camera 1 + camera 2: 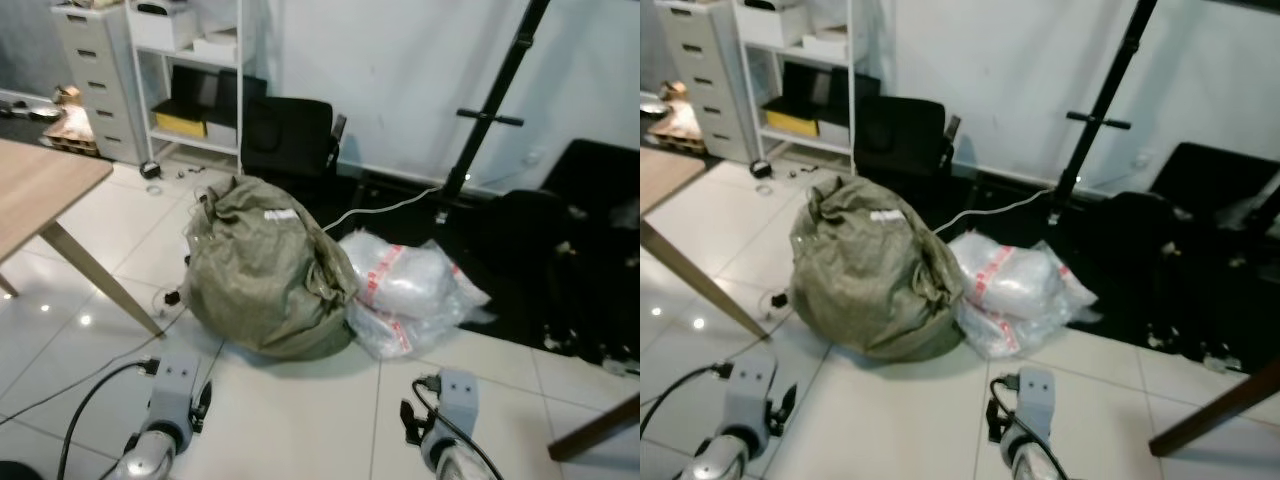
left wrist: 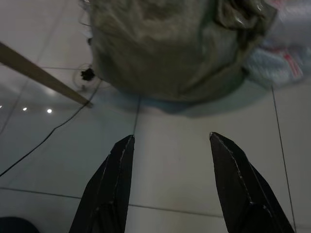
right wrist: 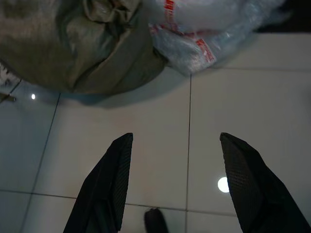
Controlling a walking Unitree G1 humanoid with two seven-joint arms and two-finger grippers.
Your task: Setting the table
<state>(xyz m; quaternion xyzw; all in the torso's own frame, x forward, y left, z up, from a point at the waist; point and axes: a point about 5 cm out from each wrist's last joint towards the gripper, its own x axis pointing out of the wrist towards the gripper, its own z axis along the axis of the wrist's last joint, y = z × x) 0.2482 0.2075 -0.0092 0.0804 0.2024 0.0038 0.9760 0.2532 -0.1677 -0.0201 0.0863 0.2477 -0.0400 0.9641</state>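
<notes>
Grippers, left [image 2: 170,141] and right [image 3: 175,141], hang with jaws wide over floor tiles [image 1: 300,420], near a green sack [image 1: 265,270].

Floor [image 1: 300,410]: glossy pale tiles, reflecting lamp spots.
Sack [image 1: 268,270]: olive woven cloth, coarse, creased, matt.
Bag [image 1: 410,290]: clear crinkled plastic, shiny, red print.
Desk [image 1: 40,190]: light wood, smooth, matt.
Fingers [image 2: 109,189]: black, matt, finely textured.
Shelf unit [image 1: 195,85]: white painted frame.

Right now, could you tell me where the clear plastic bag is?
The clear plastic bag lies on the floor tiles ahead, touching the right side of the green sack.
</notes>
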